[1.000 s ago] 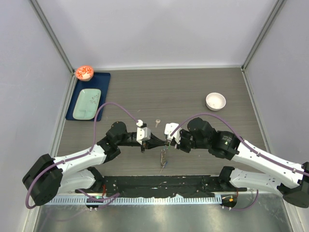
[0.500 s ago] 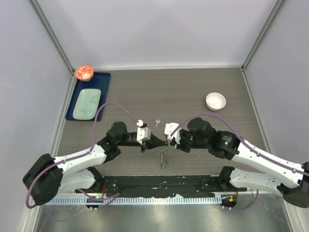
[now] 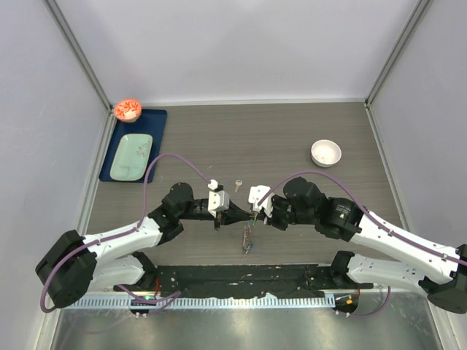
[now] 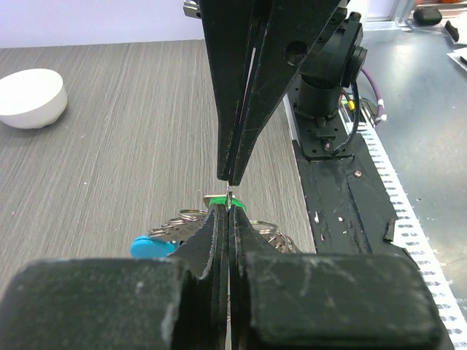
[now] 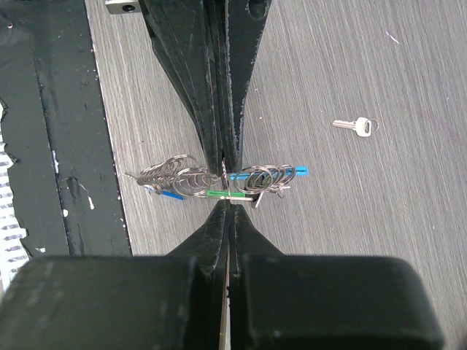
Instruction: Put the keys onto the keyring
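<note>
Both arms meet tip to tip mid-table: left gripper point(image 3: 244, 214) on the left, right gripper point(image 3: 255, 215) on the right. The keyring point(image 3: 248, 239) sits at the tips and trails toward the near edge. One key point(image 5: 217, 194) is against the keyring, right at the tips. The other key point(image 3: 238, 185) lies on the table point(image 3: 292, 138) just behind the tips. Bowl point(image 3: 325, 153) is far right. Tray point(image 3: 159, 120) is far left, with a plate point(image 3: 133, 157) on it and a food bowl point(image 3: 128, 109) at its far corner.

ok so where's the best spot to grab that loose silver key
Probably the silver key by its wider head, coming straight down from above with the jaws closing across its width. It lies flat on the table, clear of the keyring, so no edge is raised to pinch from the side.
</note>
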